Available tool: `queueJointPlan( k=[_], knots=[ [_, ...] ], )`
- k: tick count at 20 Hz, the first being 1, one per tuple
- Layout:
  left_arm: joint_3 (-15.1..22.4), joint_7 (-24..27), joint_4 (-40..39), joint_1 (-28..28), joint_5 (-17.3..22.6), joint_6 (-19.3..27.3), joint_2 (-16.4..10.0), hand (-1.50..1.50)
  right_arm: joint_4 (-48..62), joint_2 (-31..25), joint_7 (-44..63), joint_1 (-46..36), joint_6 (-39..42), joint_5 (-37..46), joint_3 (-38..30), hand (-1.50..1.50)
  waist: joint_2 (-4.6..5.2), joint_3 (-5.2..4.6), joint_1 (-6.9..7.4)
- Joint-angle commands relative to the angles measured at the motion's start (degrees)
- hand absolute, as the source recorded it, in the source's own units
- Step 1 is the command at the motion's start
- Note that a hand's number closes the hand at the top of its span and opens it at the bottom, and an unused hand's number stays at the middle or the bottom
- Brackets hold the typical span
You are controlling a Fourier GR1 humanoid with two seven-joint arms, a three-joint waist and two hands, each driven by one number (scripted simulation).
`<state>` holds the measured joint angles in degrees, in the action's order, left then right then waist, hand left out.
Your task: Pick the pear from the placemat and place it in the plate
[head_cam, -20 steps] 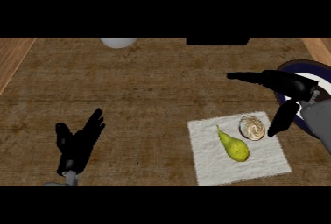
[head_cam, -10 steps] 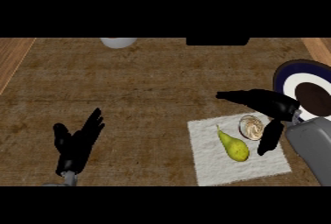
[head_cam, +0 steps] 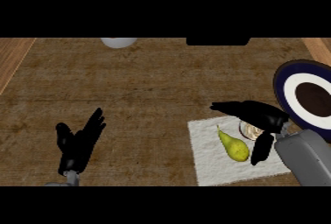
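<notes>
The pear (head_cam: 234, 147) lies on the white placemat (head_cam: 213, 168) near the counter's (head_cam: 149, 87) front right corner, stem pointing away. The right hand (head_cam: 260, 115) hangs above the placemat with fingers spread, thumb just right of the pear; contact cannot be told. It partly hides a small round dish (head_cam: 248, 130). The plate (head_cam: 304, 78) sits at the right edge. The left hand (head_cam: 77, 143) rests open, front left.
</notes>
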<state>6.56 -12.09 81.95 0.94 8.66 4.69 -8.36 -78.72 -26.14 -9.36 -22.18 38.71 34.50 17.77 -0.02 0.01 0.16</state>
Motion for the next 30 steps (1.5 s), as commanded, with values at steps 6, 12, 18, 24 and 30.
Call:
queueJointPlan(
  k=[6, 12, 18, 24, 30],
  knots=[
    [-2.20, 1.25, -4.38, -1.88, -0.43, -1.74, 1.17, 0.00, -6.47, 2.18, 3.49, 5.63, -1.65, 8.90, 0.96, -1.50, -0.01, -0.02, -0.33],
    [-1.73, 1.77, -2.04, 0.26, -1.45, -3.03, 1.66, 0.00, 4.43, 8.63, 0.91, 1.36, -4.11, 14.68, 2.51, -1.50, 0.05, -0.01, 0.15],
    [-5.16, -3.43, -3.22, -6.28, -1.73, -1.09, 1.27, 0.00, 7.07, 5.88, -6.17, 4.54, -7.73, 19.47, 3.36, -1.50, 0.11, 0.00, -0.14],
    [-1.97, -6.17, 5.84, 1.34, -2.66, -1.65, 2.09, 0.00, 11.28, 7.26, -10.95, 1.05, -11.12, 24.79, 4.19, 1.50, 0.03, 0.01, 0.19],
    [-3.01, -0.13, 1.98, 3.69, -2.95, -2.75, 2.49, 0.00, 2.64, 2.79, -13.22, 10.17, -16.36, 24.40, 0.37, 1.50, -0.20, -0.02, -0.71]
  ],
)
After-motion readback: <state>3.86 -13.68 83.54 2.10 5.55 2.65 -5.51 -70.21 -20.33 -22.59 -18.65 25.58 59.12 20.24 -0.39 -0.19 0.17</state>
